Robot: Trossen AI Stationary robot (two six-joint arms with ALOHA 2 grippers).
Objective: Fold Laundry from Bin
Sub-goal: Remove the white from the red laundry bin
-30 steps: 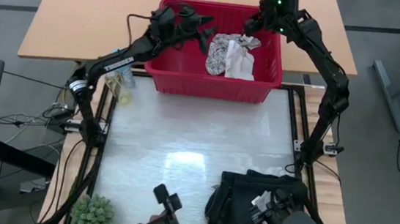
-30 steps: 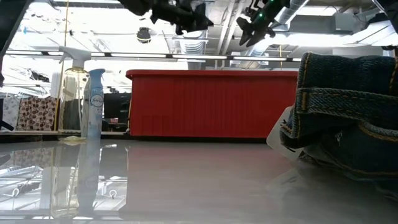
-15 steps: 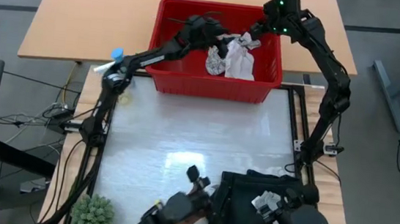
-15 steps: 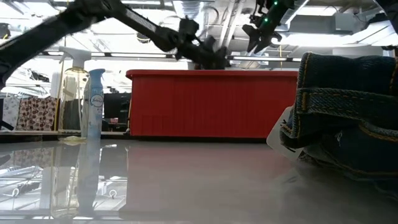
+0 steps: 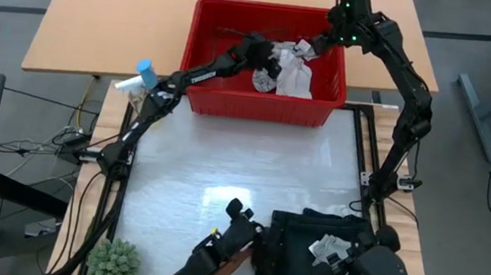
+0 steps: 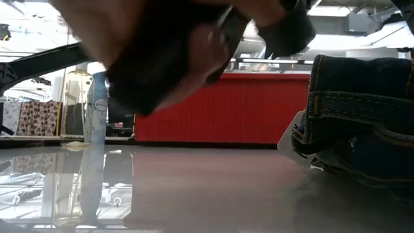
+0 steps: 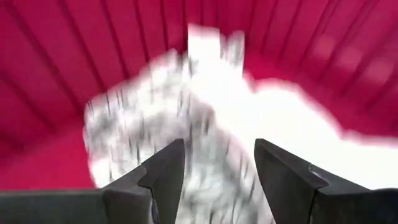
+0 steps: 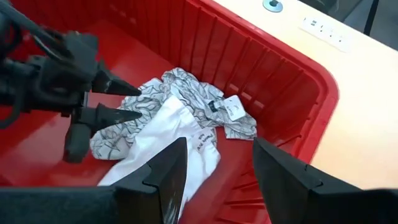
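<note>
Non-task items:
- Spray bottle (image 5: 141,75): pale body, blue cap, upright at counter's left edge; in low view (image 6: 96,111) stands at left.
- Small green plant (image 5: 113,263): near-left corner of counter.
- Counter (image 5: 224,167): glossy white top, reflective.
- Wooden desk (image 5: 113,16): tan, beyond counter.
- Cables (image 5: 19,145): on floor, left.

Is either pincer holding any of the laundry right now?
No. Both pincers are open: the left pincer points at the patterned cloth, and the right pincer hovers above the bin.
</note>
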